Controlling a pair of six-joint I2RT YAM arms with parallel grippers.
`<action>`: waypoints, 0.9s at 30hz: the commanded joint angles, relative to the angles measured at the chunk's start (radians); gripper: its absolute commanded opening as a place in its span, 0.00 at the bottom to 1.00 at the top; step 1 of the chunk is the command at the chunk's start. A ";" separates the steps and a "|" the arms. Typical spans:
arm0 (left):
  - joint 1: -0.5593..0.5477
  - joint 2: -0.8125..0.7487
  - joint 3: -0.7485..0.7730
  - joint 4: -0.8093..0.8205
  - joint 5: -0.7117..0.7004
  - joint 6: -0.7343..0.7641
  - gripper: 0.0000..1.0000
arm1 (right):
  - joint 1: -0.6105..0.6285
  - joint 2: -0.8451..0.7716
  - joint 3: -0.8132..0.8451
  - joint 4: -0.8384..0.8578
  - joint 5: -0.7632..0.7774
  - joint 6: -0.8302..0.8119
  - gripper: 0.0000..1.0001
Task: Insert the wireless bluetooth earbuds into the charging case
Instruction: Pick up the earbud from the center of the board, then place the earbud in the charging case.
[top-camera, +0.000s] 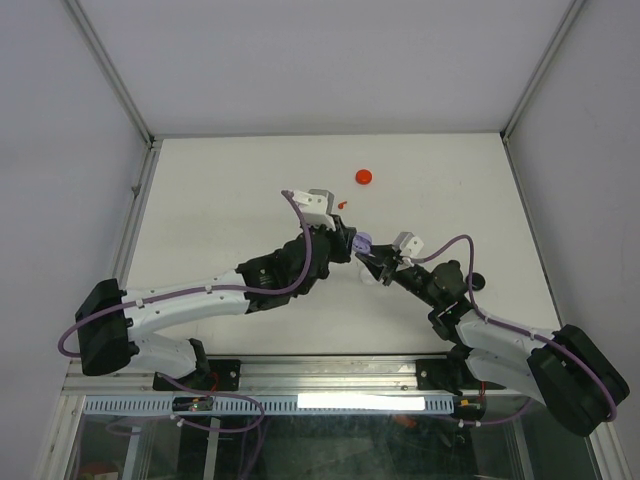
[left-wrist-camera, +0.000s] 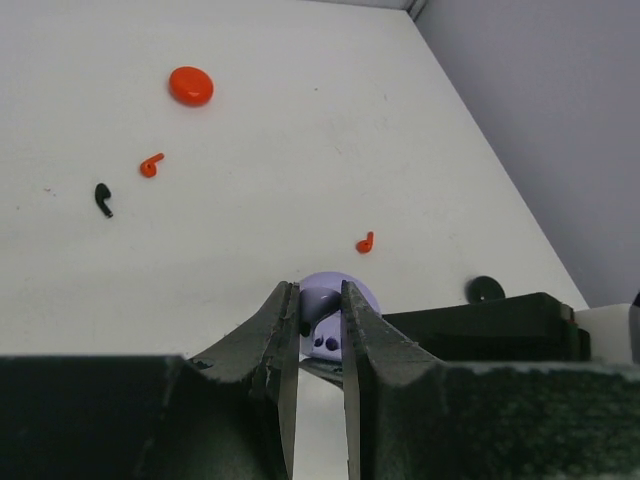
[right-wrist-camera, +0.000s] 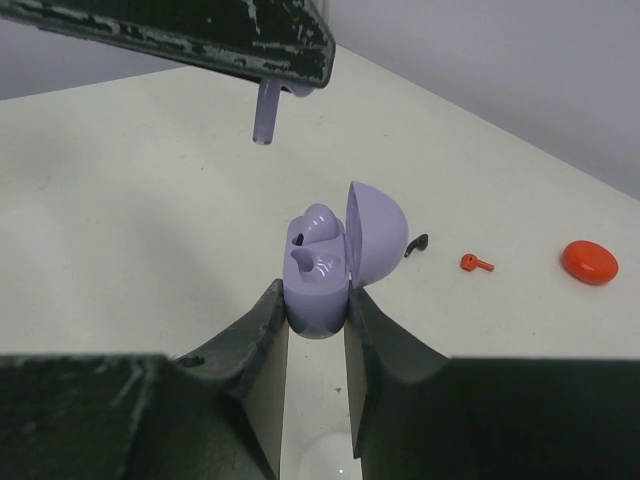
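My right gripper (right-wrist-camera: 317, 295) is shut on the base of the lilac charging case (right-wrist-camera: 318, 285) and holds it off the table, lid (right-wrist-camera: 378, 232) swung open to the right. Above it, my left gripper (left-wrist-camera: 320, 290) is shut on a lilac earbud (left-wrist-camera: 319, 301). The bud's stem (right-wrist-camera: 266, 115) hangs down from the left fingers (right-wrist-camera: 250, 40), a little above and left of the case's open top. From above, both grippers meet at mid-table around the lilac case (top-camera: 364, 241). Loose on the table lie two red earbuds (left-wrist-camera: 151, 165) (left-wrist-camera: 365, 242) and a black earbud (left-wrist-camera: 103, 199).
A red round case (top-camera: 364, 177) lies shut at the far middle of the table. A black round case (left-wrist-camera: 485, 290) sits to the right, by the right arm. A white case (top-camera: 372, 278) rests on the table under the right gripper. Walls border the table's left, far and right sides.
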 joint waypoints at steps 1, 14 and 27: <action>-0.025 0.007 -0.013 0.201 0.007 0.046 0.07 | -0.004 -0.015 0.029 0.060 0.024 0.006 0.11; -0.044 0.076 -0.071 0.350 0.033 0.090 0.06 | -0.003 -0.018 0.028 0.066 0.021 0.012 0.11; -0.056 0.120 -0.094 0.375 0.031 0.120 0.06 | -0.004 -0.025 0.023 0.069 0.026 0.013 0.10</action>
